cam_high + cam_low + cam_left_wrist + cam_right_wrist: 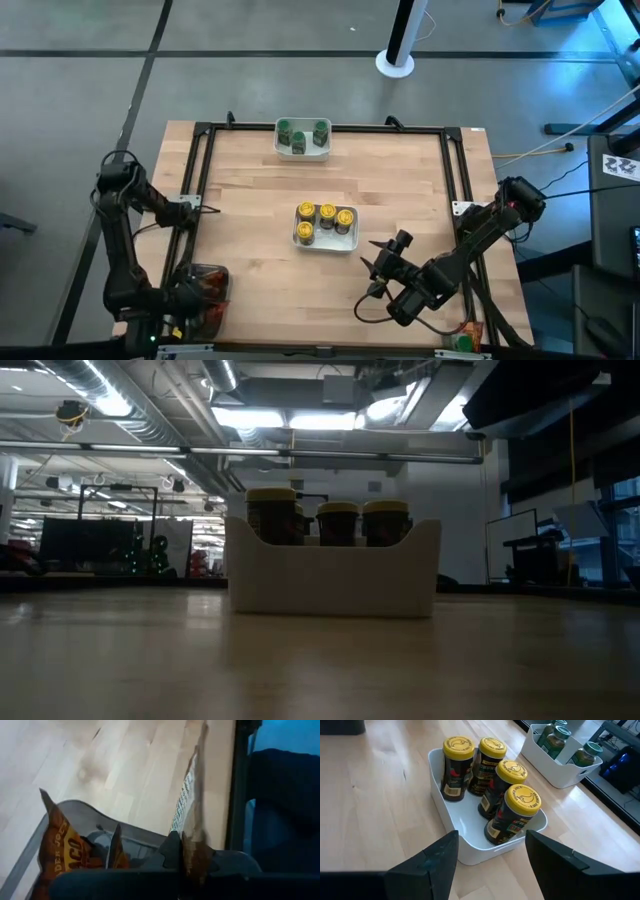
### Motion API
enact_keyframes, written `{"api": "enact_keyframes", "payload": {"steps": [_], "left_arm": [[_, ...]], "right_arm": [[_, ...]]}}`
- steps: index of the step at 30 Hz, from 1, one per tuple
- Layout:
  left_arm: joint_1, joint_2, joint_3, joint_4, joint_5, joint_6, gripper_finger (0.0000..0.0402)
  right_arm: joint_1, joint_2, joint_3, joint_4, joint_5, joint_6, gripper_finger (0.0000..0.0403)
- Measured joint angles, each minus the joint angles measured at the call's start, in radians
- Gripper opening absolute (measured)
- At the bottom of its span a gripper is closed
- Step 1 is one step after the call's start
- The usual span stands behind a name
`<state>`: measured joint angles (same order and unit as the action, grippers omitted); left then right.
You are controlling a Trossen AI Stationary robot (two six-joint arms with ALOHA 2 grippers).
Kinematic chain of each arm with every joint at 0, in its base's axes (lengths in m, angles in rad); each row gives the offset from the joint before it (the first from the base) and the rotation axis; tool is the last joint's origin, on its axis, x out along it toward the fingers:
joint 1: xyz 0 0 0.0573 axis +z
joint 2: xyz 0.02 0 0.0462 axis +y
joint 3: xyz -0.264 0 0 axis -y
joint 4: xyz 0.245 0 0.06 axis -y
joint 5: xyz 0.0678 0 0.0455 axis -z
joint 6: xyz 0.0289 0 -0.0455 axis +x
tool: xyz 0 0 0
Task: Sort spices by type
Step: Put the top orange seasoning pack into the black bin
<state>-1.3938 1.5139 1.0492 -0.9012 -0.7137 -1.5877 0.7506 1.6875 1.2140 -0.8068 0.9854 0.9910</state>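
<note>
left gripper (190,300) clenched on a brown-orange packet (192,820) over the clear tray (205,290) at the wood table's (250,210) near-left corner | yellow-cap jars (325,222) sat in the centre white bowl (325,243) — green-cap jars (302,134) in the far bowl (300,153) | right gripper (385,262) released, near-right, empty | grey floor (80,90), lit ceiling (300,420) behind

Four yellow-capped jars (492,787) stand upright, close together, in the white bowl (326,243) at mid-table. Green-capped jars (300,134) stand in a second white bowl (302,153) at the far edge. Brown-orange packets (62,850) sit on edge in the grey tray (80,812) at the near left corner, one packet (192,810) pinched upright.
</note>
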Motion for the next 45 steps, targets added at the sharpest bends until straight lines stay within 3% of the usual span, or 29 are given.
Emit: {"api": "enact_keyframes", "payload": {"steps": [11,25,36,45], "left_arm": [[-0.008,0.131,0.001,0.023,0.028,0.057,0.0000],[0.000,0.155,-0.010,0.029,0.042,-0.006,0.0011],[0.000,0.143,-0.011,0.027,0.083,0.006,0.0099],[0.022,-0.005,0.013,0.013,0.083,0.115,0.0139]], "right_arm": [[0.000,0.000,0.000,0.007,0.000,0.002,0.0230],[-0.001,0.000,0.000,0.013,-0.006,0.000,0.0230],[-0.001,0.000,0.000,0.014,-0.007,-0.001,0.0230],[-0.001,0.000,0.000,0.022,-0.013,-0.002,0.0230]]}}
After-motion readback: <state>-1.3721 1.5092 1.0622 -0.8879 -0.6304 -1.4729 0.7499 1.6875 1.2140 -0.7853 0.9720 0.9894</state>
